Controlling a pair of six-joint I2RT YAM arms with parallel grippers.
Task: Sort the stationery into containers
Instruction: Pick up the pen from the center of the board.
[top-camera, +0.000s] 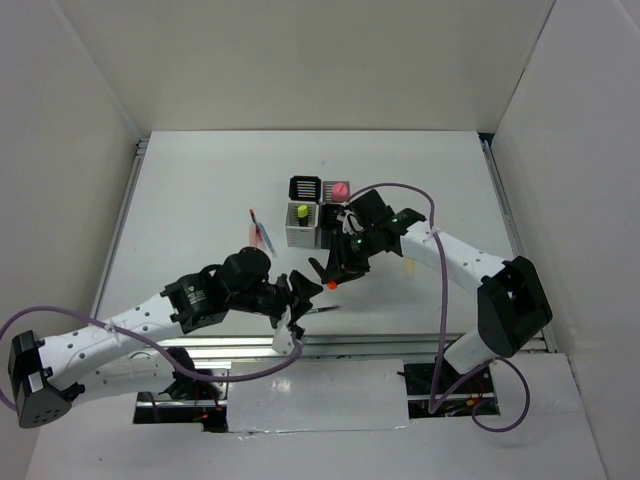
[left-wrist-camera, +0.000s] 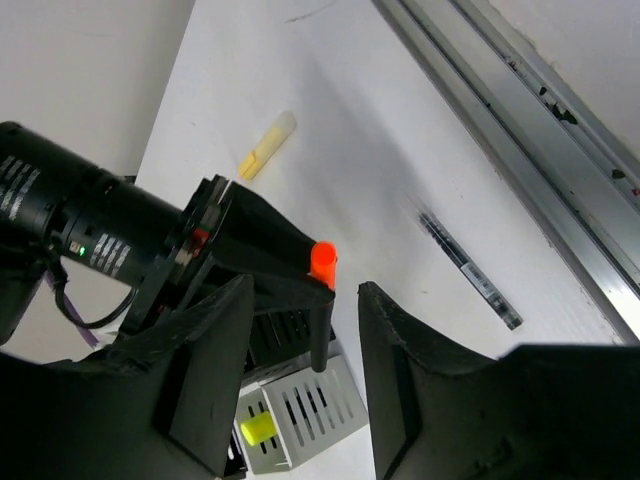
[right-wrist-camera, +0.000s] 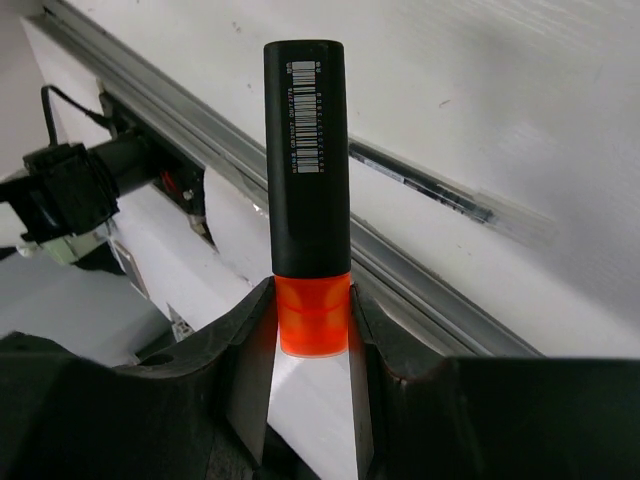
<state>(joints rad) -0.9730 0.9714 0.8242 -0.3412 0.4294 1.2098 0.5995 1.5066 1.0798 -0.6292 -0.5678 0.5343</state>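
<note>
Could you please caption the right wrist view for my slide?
Right gripper pinching a black-and-orange highlighter at its orange end.

On my feed the highlighter (right-wrist-camera: 306, 180) reads as matt black plastic with a glossy orange end (a printed barcode label on the barrel). The right tool (right-wrist-camera: 311, 325) looks like dull, slightly grainy black plastic. The surface (right-wrist-camera: 520, 90) is smooth matt white; its rail (left-wrist-camera: 540, 140) is brushed metal.

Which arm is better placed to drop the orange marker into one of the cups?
Probably the right: the right hand grips the orange marker near the cups, while the left hand is open and empty.
</note>
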